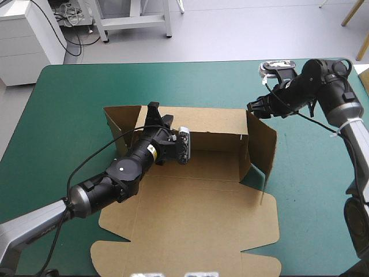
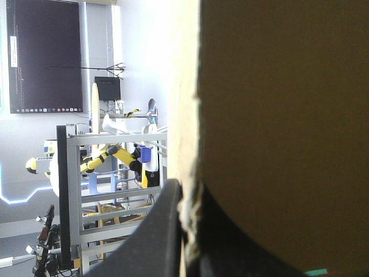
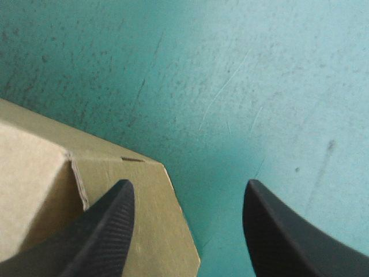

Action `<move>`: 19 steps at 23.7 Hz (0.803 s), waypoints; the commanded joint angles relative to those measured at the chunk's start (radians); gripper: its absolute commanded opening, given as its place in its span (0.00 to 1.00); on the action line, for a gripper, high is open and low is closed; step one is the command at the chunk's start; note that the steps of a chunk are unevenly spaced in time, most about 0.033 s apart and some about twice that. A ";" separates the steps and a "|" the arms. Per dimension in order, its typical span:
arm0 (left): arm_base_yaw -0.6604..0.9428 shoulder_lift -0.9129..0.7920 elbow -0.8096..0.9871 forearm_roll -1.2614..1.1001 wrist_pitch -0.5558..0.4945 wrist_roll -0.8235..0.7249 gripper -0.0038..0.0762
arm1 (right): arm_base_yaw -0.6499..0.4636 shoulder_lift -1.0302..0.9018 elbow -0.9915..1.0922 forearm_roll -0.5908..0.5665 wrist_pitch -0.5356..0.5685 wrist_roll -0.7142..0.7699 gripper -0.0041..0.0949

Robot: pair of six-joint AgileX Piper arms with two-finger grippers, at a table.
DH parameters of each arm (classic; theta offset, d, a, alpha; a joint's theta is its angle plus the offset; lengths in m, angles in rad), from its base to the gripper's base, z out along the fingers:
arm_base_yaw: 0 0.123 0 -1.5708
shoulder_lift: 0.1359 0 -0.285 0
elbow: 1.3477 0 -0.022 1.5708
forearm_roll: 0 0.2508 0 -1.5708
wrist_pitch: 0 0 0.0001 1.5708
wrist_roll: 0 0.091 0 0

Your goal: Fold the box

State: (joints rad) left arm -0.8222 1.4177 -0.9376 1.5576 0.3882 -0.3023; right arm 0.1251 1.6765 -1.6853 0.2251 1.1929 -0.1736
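Observation:
The brown box [image 1: 196, 202] lies mid-table with its lid flat toward the near edge. Its back wall [image 1: 216, 124] and right wall [image 1: 263, 144] stand raised. My left gripper [image 1: 153, 109] reaches over the back wall near its left end. In the left wrist view that gripper [image 2: 187, 210] is all but shut, with the wall's top edge [image 2: 190, 115] between its black fingers [image 2: 164, 231]. My right gripper [image 1: 254, 108] hovers at the box's far right corner. It stands open [image 3: 187, 187] over the teal-green cover, with the box corner [image 3: 144, 190] beside one finger [image 3: 109, 225].
A short side flap [image 1: 118, 118] stands up at the box's far left corner. Teal-green cover [image 1: 69, 115] surrounds the box to the left, to the right and behind it, up to the table's far edge [image 1: 190, 62].

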 commanded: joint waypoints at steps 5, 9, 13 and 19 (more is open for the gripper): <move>-0.008 -0.021 -0.025 0.005 -0.013 -0.008 0.04 | -0.003 -0.131 0.115 0.037 -0.023 -0.047 0.55; -0.008 -0.021 -0.025 0.005 -0.015 -0.008 0.04 | -0.003 -0.179 0.209 0.081 -0.023 -0.099 0.55; -0.008 -0.021 -0.025 0.005 -0.015 -0.008 0.04 | -0.003 -0.234 0.323 0.144 -0.025 -0.159 0.54; -0.008 -0.021 -0.025 0.006 -0.015 -0.008 0.04 | 0.001 -0.309 0.407 0.266 -0.053 -0.272 0.53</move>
State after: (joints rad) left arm -0.8222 1.4187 -0.9388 1.5610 0.3894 -0.3023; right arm 0.1251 1.4180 -1.2753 0.4150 1.1682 -0.3861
